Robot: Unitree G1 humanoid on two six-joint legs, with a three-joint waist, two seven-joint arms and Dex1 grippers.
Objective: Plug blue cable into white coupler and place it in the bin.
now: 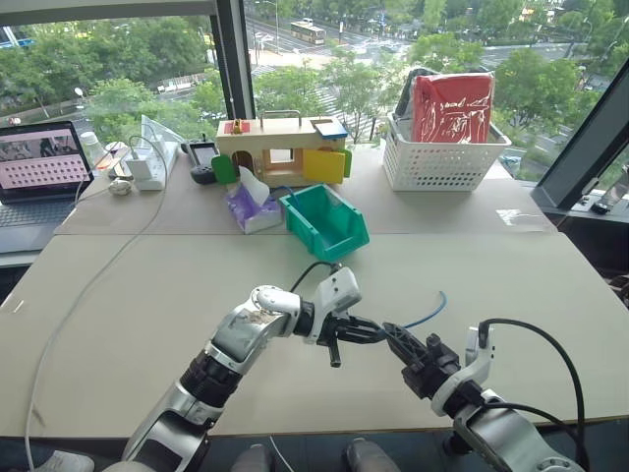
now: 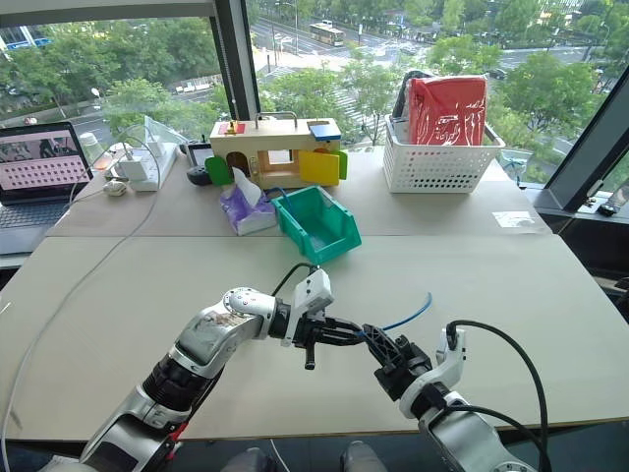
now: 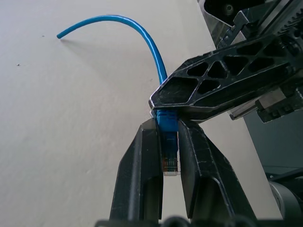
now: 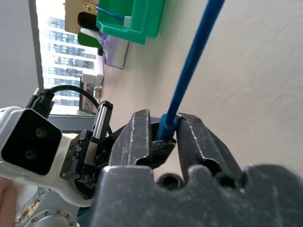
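The left hand (image 3: 165,142) is clenched on the plug end of the thin bright blue cable (image 3: 147,42), its two black fingers (image 3: 137,170) squeezing the clear connector so that the plug tip points back toward the wrist. The right hand (image 4: 163,130) is also clamped on the same cable, just beyond the plug's blue boot, crossing the left hand's fingertips. Both hands hover together above the pale bench (image 1: 147,295), probably so that one can steady the cable while the other re-grips or turns the plug for insertion. From the grip, the rest of the cable arcs away and its free end lies over the bench, well apart from the teal-green plastic bin with the sloped front (image 1: 329,224), which stands farther back beside a purple tissue pack (image 1: 251,206).

The small white coupler cannot be made out with any certainty; something white and blue seems to lie inside the bin in the right wrist view, but it is too small to identify. The cable's far plug is not clear either.
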